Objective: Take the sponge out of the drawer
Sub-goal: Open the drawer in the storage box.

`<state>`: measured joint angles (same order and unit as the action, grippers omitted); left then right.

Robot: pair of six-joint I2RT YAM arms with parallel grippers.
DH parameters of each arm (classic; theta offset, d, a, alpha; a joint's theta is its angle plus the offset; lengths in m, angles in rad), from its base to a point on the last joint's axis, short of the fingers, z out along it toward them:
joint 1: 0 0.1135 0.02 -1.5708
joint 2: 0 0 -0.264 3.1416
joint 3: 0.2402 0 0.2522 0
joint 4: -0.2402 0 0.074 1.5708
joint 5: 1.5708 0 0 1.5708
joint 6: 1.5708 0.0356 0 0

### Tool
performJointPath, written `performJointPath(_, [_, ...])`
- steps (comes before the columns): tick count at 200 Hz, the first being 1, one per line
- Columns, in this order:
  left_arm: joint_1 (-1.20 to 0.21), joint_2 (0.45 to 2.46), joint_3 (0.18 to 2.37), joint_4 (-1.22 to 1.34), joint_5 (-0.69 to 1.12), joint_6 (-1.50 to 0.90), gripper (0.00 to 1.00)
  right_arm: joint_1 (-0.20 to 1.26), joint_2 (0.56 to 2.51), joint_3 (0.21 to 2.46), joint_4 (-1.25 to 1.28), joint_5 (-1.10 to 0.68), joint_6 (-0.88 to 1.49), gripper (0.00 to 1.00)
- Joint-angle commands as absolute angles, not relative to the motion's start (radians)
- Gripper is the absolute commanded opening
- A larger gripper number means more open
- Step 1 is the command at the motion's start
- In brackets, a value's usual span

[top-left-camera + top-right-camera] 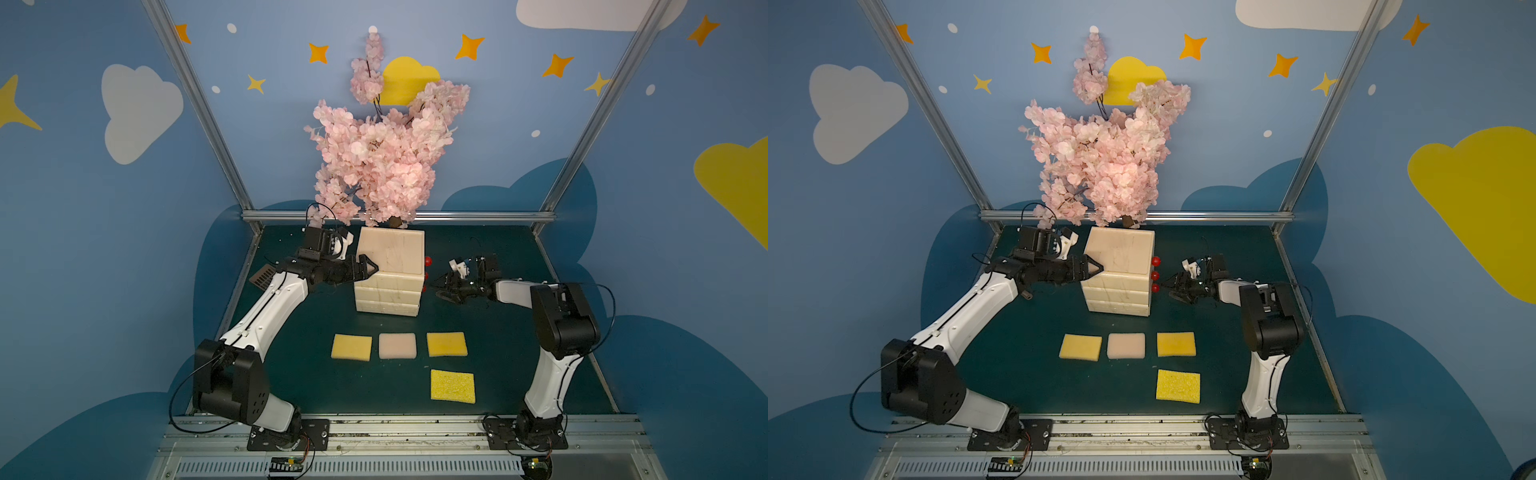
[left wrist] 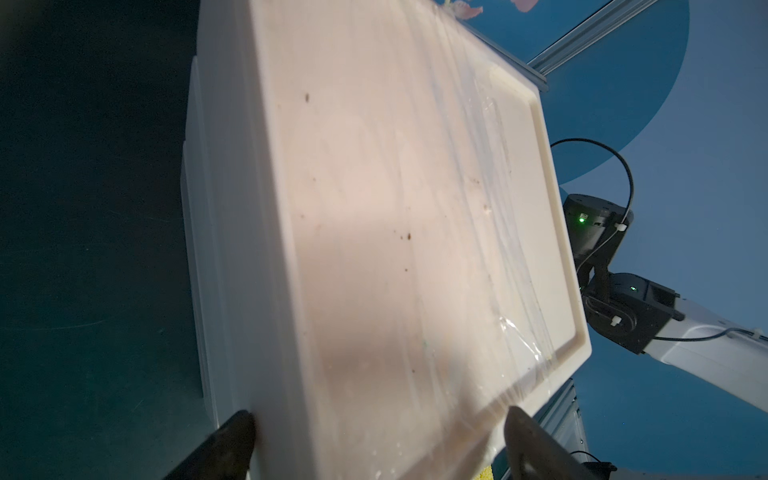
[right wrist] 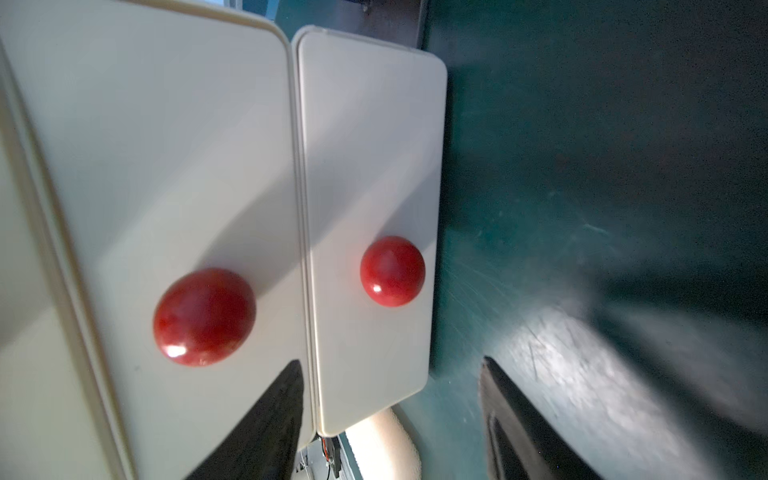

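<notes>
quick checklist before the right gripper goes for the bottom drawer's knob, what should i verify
1. Jaws of the right gripper apart: ok.
2. The bottom red knob centred ahead of them: ok.
3. Knob enclosed: not ok, it sits beyond the fingertips.
4. The left gripper steadying the drawer unit: it straddles the top edge; firm clamp cannot tell.
5. A sponge inside the bottom drawer: cannot tell, the drawer is closed.

We find both top views well lit, the posts bowing toward the upper corners. Overhead light warms the drawers. In the right wrist view the knobs carry small glints, while fingers and tabletop blur.
</notes>
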<state>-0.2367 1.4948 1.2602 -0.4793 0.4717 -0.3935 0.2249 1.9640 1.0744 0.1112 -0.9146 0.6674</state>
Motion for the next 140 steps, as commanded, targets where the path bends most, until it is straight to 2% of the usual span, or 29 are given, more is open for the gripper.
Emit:
performJointPath(1, [-0.246,1.505,1.253,-0.474,0.511,-0.395,0.93,0.237,2.006,1.108,0.192,-0.96,0.718,0.64])
performJointPath(140, [-0.247,1.513,1.259,-0.481,0.514,-0.387,0.91,0.267,2.138,1.167,0.279,-0.979,0.779,0.54])
